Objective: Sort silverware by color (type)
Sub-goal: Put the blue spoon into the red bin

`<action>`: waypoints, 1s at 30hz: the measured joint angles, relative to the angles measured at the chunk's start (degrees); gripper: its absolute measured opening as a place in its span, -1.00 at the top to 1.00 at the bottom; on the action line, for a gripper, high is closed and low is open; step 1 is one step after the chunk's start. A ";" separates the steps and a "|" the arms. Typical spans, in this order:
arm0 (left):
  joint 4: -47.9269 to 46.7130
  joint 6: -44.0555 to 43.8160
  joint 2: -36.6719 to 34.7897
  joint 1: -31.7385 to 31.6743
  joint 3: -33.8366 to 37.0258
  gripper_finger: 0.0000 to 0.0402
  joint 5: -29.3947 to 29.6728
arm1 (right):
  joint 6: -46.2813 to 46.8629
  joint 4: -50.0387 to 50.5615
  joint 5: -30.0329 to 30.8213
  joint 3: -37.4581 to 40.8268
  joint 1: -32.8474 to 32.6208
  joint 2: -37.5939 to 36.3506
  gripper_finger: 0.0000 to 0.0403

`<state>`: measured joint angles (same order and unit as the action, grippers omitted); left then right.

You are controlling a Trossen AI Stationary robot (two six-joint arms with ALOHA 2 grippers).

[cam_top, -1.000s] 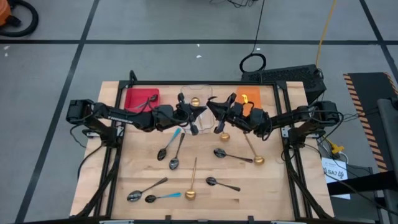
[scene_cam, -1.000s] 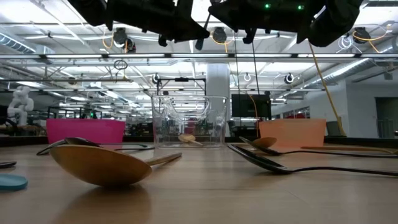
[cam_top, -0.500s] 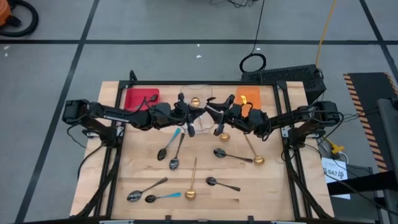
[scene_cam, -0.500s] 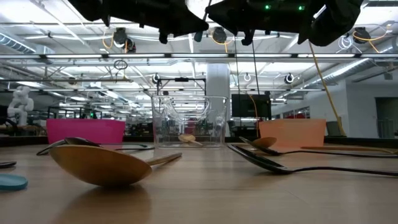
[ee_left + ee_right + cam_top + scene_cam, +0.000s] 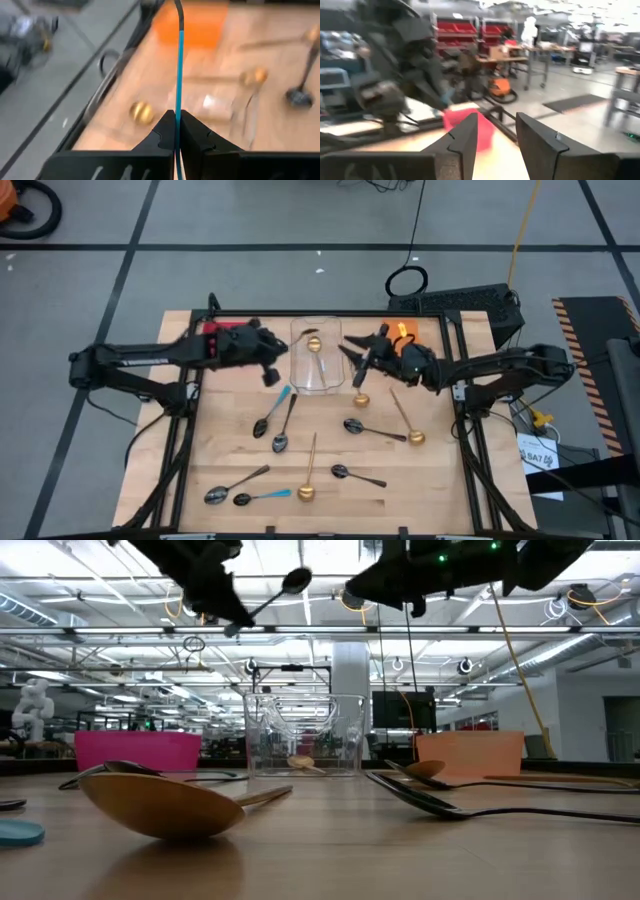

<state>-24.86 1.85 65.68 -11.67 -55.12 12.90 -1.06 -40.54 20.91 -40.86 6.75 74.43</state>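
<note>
Nearest the front edge of the wooden surface (image 5: 430,480) lie the spoons not yet sorted: an all-dark spoon (image 5: 235,483) beside a blue-handled spoon (image 5: 262,496), a gold spoon (image 5: 309,470) with its handle pointing toward the bins, and another dark spoon (image 5: 356,475). Farther in sit a second blue-handled spoon (image 5: 273,410) and a dark one (image 5: 284,423) side by side, a dark spoon (image 5: 372,429), and two more gold spoons (image 5: 404,416) (image 5: 361,392) on the right half. They look scattered, so each pick probably needs its own approach angle.

Above these, the left gripper (image 5: 268,368) is lifted clear of the surface with its fingers (image 5: 164,131) pressed together on the handle of a blue-handled spoon (image 5: 179,75); in the low view its dark bowl (image 5: 296,580) sticks up and away from the fingers. Held by the handle end like this, it can presumably be tipped bowl-first into a bin. The right gripper (image 5: 358,358) hangs at a similar height, just right of the clear container (image 5: 320,350), its fingers (image 5: 465,140) spread with nothing between them.

At the far edge stand the three receptacles: a red bin (image 5: 212,330) partly hidden under the left arm, the clear container, which already holds a gold spoon (image 5: 312,343), and an orange bin (image 5: 402,333) partly covered by the right arm. Both arms crowd the space over the bins, so the right one may stand in the way if the held spoon is meant for the orange side.
</note>
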 joint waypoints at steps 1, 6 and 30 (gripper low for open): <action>-3.86 -0.09 -0.08 -0.78 -1.49 0.95 0.01 | -0.15 1.66 0.01 0.03 1.13 -0.96 0.36; -25.31 -1.43 0.43 -5.18 -9.38 0.95 0.01 | -2.90 4.66 -0.21 0.00 7.71 -3.03 0.36; -65.01 -13.71 0.60 -20.45 -16.54 0.95 -10.56 | -26.67 2.41 2.84 0.00 21.09 -3.06 0.36</action>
<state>-89.87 -11.86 66.27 -32.12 -71.66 2.34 -27.73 -38.13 23.76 -40.86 27.83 71.37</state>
